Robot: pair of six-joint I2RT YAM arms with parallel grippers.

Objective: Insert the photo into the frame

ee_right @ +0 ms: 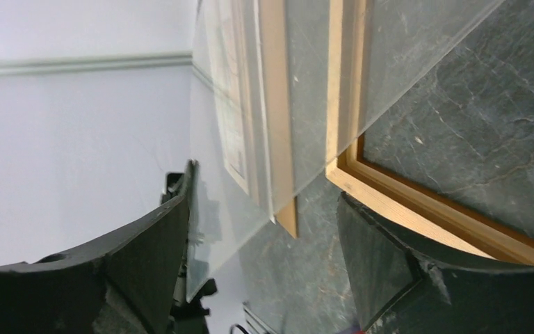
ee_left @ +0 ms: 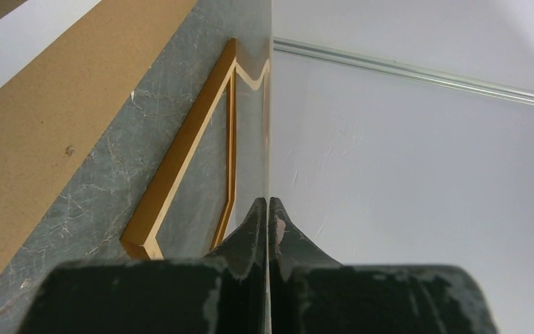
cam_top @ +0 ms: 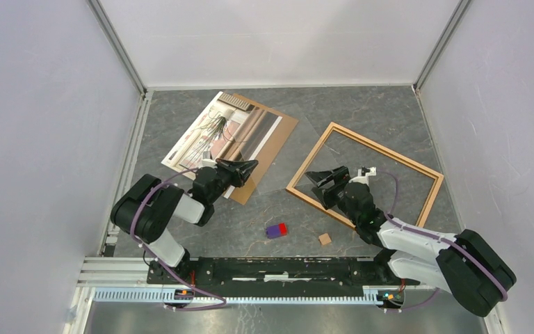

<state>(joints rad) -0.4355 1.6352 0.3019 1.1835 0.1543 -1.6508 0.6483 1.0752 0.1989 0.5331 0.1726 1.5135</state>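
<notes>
The photo lies face up on the brown backing board at the back left. The wooden frame lies flat at the right. A clear sheet spans the gap between them. My left gripper is shut on the sheet's near-left edge; the left wrist view shows the sheet edge-on between the closed fingers. My right gripper is open over the frame's near-left corner. In the right wrist view it is empty, with the sheet, the board and the frame ahead.
A small purple and red object and a small brown block lie on the grey table near the front. The arms' mounting rail runs along the near edge. White walls enclose the back and sides.
</notes>
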